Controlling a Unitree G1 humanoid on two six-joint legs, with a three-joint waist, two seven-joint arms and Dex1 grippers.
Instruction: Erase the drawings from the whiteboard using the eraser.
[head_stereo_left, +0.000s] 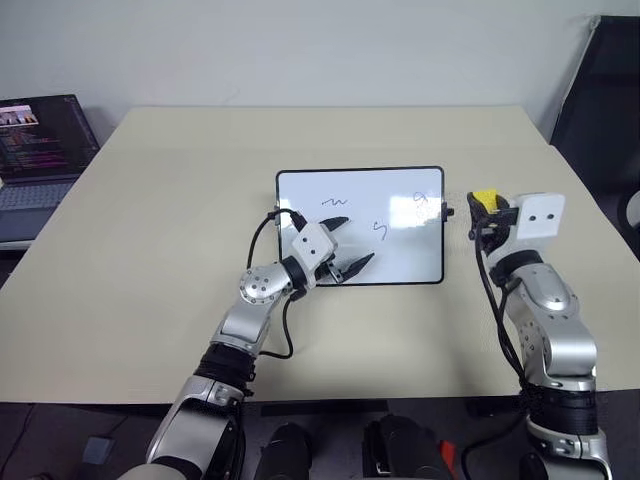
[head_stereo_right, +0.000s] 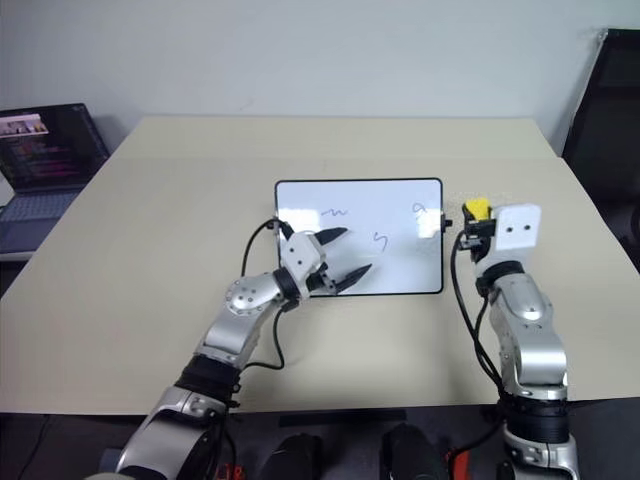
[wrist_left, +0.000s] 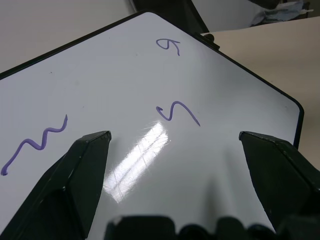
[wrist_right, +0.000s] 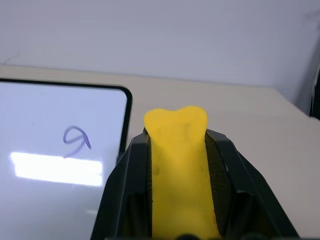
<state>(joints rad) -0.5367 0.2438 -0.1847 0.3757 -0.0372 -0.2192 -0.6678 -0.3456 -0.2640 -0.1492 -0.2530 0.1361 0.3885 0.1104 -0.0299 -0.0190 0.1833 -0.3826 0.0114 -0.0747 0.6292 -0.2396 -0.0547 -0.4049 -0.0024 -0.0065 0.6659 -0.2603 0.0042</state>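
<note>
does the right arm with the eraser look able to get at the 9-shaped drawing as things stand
Probably yes. The right gripper holds the eraser just beside the whiteboard, nearest that drawing; nothing lies between, and the left gripper is farther off.

The two eye views look forward and down from the head over the tabletop (head_stereo_left: 150, 250), side by side, and share nearly the whole scene: the whiteboard (head_stereo_left: 400, 225), both arms and a laptop (head_stereo_left: 40, 150) at the left edge. The left wrist view sits low and very near the whiteboard, looking along its spread fingers (wrist_left: 80, 170) across the drawings (wrist_left: 177, 112). The right wrist view looks level between its fingers (wrist_right: 125, 190), clamped on the eraser (wrist_right: 177, 170), toward the wall (wrist_right: 160, 35), sharing the board's corner and one drawing with the left wrist view.
</note>
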